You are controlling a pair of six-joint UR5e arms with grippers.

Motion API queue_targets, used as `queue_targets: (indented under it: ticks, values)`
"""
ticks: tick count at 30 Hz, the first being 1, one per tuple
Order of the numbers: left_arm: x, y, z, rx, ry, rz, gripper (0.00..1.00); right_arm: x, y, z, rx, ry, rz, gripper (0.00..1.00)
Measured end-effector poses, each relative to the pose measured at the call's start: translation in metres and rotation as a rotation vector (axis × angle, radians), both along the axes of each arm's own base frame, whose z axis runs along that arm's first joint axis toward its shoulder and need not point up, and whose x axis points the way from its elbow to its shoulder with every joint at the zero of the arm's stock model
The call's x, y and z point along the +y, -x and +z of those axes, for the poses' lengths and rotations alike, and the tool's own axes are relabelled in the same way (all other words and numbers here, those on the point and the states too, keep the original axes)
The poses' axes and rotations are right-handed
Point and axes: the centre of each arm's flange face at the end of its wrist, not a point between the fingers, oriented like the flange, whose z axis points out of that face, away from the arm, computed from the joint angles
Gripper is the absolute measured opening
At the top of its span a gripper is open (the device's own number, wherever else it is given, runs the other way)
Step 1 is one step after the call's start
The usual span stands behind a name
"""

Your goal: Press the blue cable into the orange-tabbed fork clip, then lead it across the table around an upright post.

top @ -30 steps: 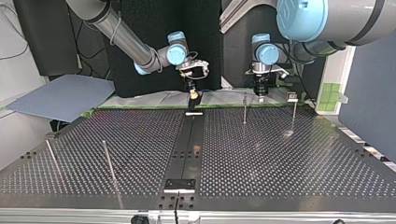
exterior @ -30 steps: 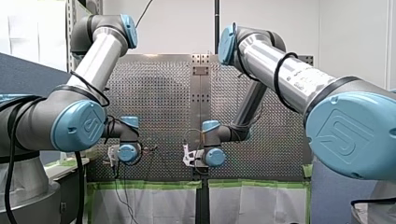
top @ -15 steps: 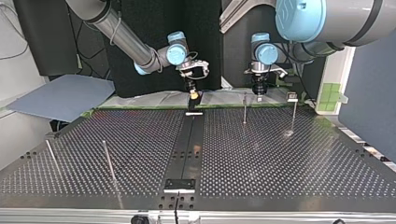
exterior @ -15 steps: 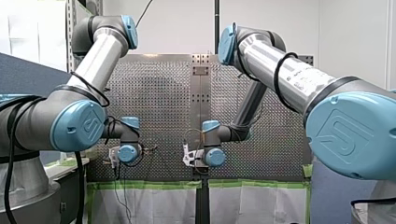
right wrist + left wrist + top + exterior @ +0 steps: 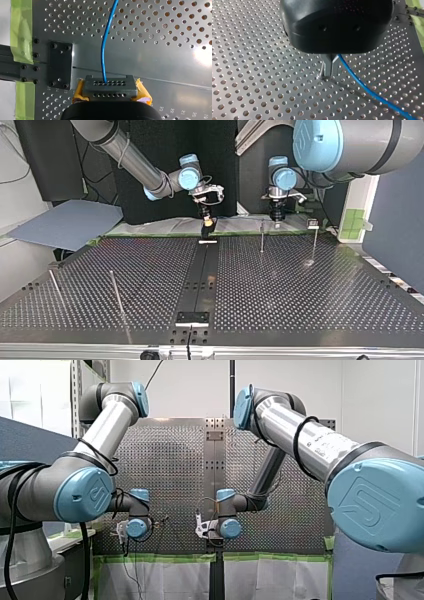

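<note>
In the left wrist view my left gripper has its metal fingers shut, tips just above the perforated plate. The blue cable comes out beside them and trails away over the holes. A thin upright post stands right next to the fingers. In the right wrist view my right gripper holds the orange-tabbed clip, and the blue cable runs straight ahead from it. In the top view my right gripper hangs over the far end of the centre strip, and my left gripper by a post.
A second post with a small grey block on top stands at the top view's right. Two leaning rods rise at its near left. A black strip splits the table. Green tape and a black bracket mark the table's edge.
My left gripper has shifted slightly, a little up and toward the post in the top view, and its wrist sits lower in the front view. My right arm has not moved.
</note>
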Motion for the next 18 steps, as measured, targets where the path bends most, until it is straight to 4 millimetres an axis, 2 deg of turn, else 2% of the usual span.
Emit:
queue_targets:
  ticks: [12, 18]
  values:
    - [-0.003, -0.030, 0.011, -0.028, 0.060, -0.044, 0.00, -0.012, -0.004, 0.009, -0.018, 0.019, -0.007, 0.00]
    - [-0.002, -0.040, 0.006, -0.024, 0.092, -0.055, 0.00, -0.020, -0.005, 0.014, -0.026, 0.031, -0.012, 0.00]
